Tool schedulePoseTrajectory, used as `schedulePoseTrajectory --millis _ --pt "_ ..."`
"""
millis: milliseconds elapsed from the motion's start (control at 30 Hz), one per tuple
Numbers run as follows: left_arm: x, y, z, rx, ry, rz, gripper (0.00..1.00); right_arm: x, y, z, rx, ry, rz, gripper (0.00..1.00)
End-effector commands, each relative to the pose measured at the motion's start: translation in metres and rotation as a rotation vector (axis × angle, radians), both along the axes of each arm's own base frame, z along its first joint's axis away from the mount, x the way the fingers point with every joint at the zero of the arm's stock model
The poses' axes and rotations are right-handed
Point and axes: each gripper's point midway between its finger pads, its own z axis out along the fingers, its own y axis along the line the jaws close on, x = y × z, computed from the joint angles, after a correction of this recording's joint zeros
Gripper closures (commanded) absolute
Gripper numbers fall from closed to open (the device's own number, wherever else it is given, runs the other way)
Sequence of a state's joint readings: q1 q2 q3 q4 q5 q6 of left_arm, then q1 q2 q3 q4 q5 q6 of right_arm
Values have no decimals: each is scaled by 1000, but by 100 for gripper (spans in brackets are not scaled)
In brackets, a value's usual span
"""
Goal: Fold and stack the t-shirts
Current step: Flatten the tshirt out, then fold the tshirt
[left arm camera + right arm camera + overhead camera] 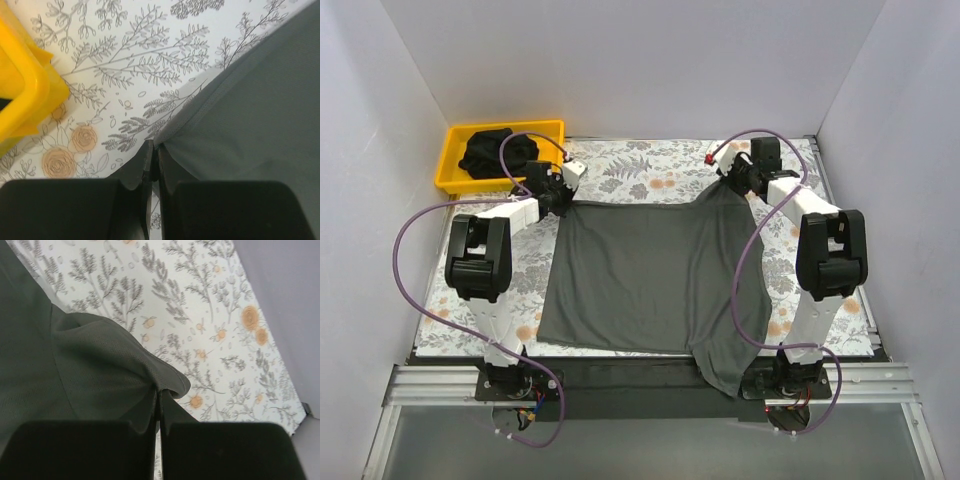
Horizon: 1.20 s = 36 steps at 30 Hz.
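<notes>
Top external view: yellow tray (450,160) sits at the far left corner of the floral table cover (640,160). Tray holds a crumpled heap of dark t-shirts (492,152), bunched and unfolded, filling most of its floor.

One grey t-shirt (640,275) lies spread flat on the cover, to the right of the tray and nearer the arm bases. Its far edge is pulled taut in a line running away from the tray. The corner farthest from the tray droops over the near table edge beside the right arm's base.

Left gripper (563,190) is just beside the tray's near right corner, at the spread shirt's far corner on the tray side. Right gripper (728,178) is well apart from the tray, across the cover, at the shirt's other far corner. That corner is lifted into a small peak.

Left wrist view: jaws pressed narrow together, with the hemmed corner of the grey cloth pinched at the tips. The tray wall shows yellow at the left edge of the view, near the fingers but not touching them.

Right wrist view: jaws likewise closed tight on a rolled fold of the shirt's hem. Cloth bulges above the tips, floral cover beyond it, and a plain pale wall (290,290) on the side away from the tray.
</notes>
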State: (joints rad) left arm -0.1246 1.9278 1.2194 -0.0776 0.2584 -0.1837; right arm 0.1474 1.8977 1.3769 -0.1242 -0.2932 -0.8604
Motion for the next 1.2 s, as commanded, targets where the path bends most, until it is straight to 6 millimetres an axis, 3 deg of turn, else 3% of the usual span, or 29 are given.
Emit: schedulePoseTrajectory --millis 0,233,467,667,767,867,1000,1167 --pt "18 -17 34 -31 -92 -94 98 31 2 40 -21 -124 -9 99" --pt "15 3 19 0 -28 -71 98 25 -5 5 -114 -51 -9 99" --pt "7 2 22 0 -22 -80 99 30 -4 -24 -268 -24 -96 99" --pt "5 4 12 11 1 -78 98 21 2 -50 -389 6 -120 99" --pt "9 6 8 11 7 -71 97 28 -2 -49 -399 6 -150 99" --pt "14 7 16 -7 -9 -73 98 31 -2 -32 -374 -9 -158 99" --pt "15 11 33 -14 -56 -120 99 20 -1 -11 -332 -3 -137 99" --pt "-3 12 38 -6 -104 -226 100 -1 -2 12 -297 -2 -105 99"
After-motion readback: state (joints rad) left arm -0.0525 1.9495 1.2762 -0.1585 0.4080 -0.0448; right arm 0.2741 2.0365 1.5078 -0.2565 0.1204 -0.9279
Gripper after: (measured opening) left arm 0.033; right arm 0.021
